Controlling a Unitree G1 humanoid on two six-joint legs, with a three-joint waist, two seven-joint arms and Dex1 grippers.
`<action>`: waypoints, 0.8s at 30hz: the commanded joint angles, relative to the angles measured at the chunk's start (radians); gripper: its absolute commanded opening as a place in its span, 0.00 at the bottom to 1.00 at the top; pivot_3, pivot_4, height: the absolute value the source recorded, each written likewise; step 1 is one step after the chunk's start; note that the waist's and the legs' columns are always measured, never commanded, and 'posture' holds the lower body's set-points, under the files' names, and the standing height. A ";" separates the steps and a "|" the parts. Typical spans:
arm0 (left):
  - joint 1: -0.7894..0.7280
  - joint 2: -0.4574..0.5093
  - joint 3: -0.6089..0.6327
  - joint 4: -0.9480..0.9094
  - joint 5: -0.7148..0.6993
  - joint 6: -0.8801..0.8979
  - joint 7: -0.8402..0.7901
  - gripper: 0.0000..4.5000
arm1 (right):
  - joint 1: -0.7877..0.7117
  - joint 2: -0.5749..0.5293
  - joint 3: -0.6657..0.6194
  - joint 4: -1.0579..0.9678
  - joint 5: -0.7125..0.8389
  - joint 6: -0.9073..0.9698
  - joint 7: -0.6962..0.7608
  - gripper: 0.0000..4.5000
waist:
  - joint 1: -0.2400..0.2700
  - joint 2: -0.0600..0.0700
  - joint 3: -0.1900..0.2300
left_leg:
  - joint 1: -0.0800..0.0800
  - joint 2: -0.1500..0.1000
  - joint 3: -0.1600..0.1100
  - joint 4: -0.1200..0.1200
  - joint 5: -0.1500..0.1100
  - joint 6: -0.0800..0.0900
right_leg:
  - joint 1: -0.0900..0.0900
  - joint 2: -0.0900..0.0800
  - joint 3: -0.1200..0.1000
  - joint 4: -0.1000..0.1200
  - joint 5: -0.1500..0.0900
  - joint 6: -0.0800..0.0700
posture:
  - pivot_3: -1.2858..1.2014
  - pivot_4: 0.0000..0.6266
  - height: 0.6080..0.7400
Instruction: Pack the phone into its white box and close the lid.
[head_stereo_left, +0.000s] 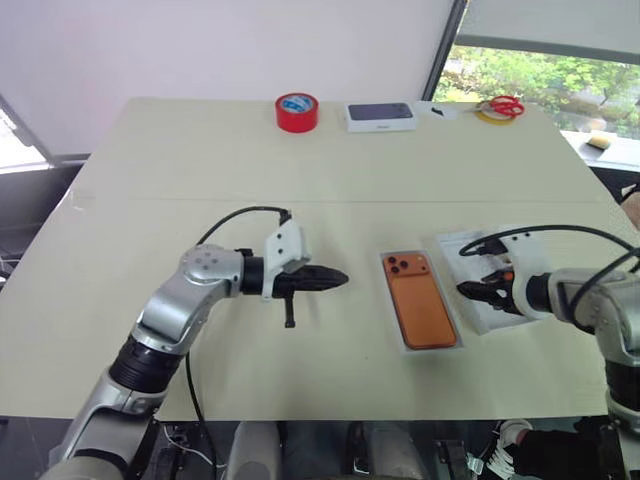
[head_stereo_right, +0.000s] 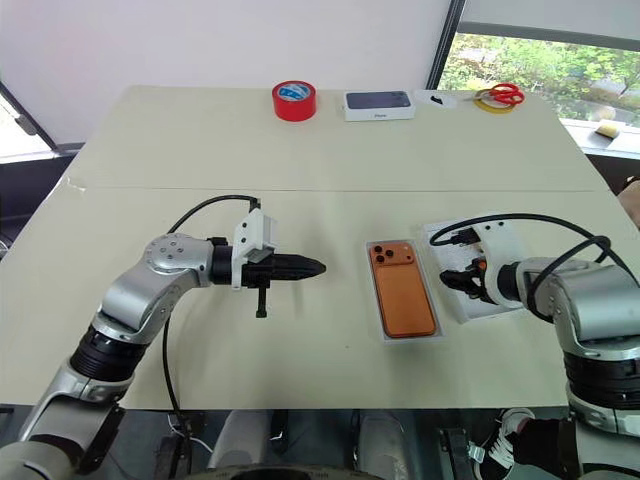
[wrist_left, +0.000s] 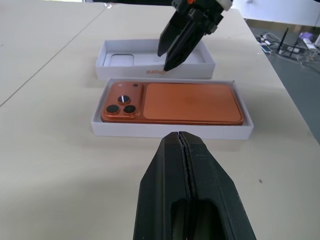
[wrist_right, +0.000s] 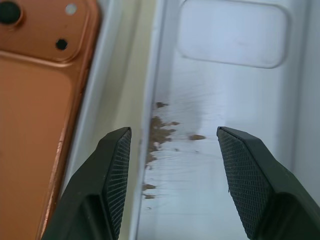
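The phone (head_stereo_left: 420, 298) lay camera-side up in the white box (wrist_left: 170, 131) on the worktop (head_stereo_left: 200, 170). The right gripper (wrist_right: 172, 165) hung spread over the lid (wrist_right: 235, 100); the left gripper (head_stereo_left: 335, 279) was pressed together, empty.

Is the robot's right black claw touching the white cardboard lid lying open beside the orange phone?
Cannot tell. In the right wrist view the right gripper hangs open over the lid, but no gap or contact shows plainly there.
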 joint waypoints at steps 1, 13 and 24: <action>-0.004 0.007 -0.006 -0.031 0.016 -0.047 -0.008 0.00 | -0.062 0.006 0.035 0.019 0.004 0.030 -0.025 0.63 | -0.003 0.000 0.000 | 0.000 0.000 0.000 0.000 0.000 0.000 | 0.000 0.000 0.000 0.000 0.000 0.000 | 0.52 0.24 0.93; 0.000 -0.024 -0.012 0.002 0.032 -0.071 0.009 0.00 | -0.129 0.025 0.088 0.101 0.011 0.067 -0.085 0.00 | -0.014 0.000 0.000 | 0.000 0.000 0.000 0.000 0.000 0.000 | 0.000 0.000 0.000 0.000 0.000 0.000 | 0.52 0.24 0.93; 0.022 -0.041 0.095 0.082 0.030 -0.060 0.131 0.00 | -0.337 0.080 -0.320 0.242 0.290 0.067 -0.141 0.00 | -0.020 0.002 0.001 | 0.000 0.000 0.001 -0.001 0.000 0.000 | -0.001 0.000 0.000 0.001 0.000 0.000 | 0.52 0.24 0.93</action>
